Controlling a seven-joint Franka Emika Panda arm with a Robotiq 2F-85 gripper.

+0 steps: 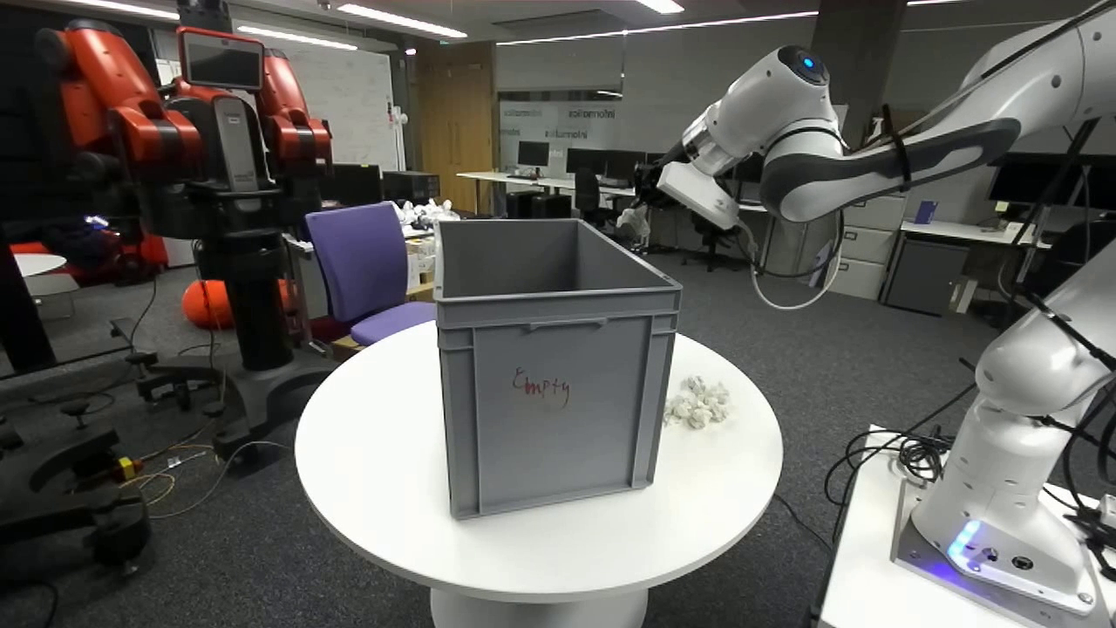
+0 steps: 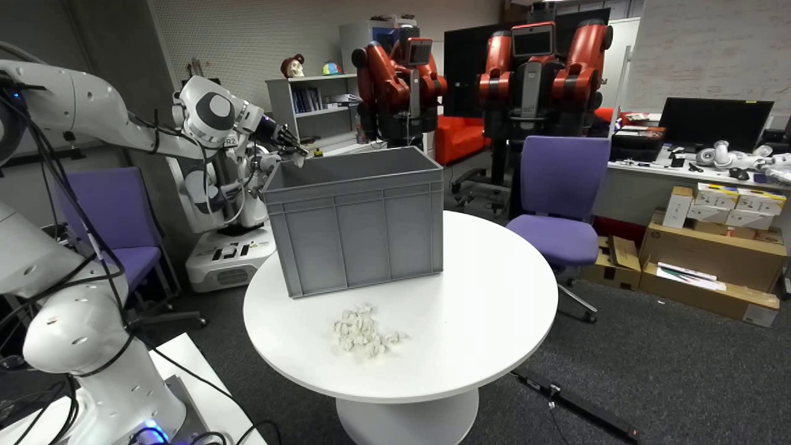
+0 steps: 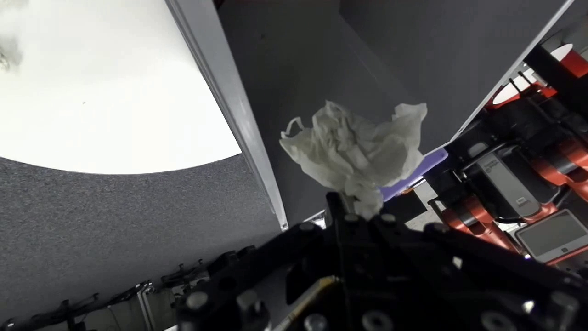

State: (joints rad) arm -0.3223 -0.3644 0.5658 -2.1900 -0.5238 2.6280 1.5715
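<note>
My gripper is clamped on a crumpled white tissue: it's pinched by its narrow end, w/ the rest flaring out past the tips. Tissue's up in the air nr one end of the grey storage box. In the wrist view it shows against the box's dark inside, but I can't tell if it's right over the opening or just off the rim. Box is upright, open-topped, "Empty" handwritten in red on one end, & stands on the round white table. On the same table, just beside a long side of the box, there's a loose pile of crumpled tissues, off-white, too bunched to count; it's well apart from my gripper. My white arm reaches over from its base, mounted on a sep. white stand. Bkgd: a purple chair nr the table, cardboard boxes on the grey carpet w/ smaller cartons on top, a black monitor, an orange ball low down, a red-&-black robot w/ a screen for a head, & a twin robot by a grey shelf unit.
</note>
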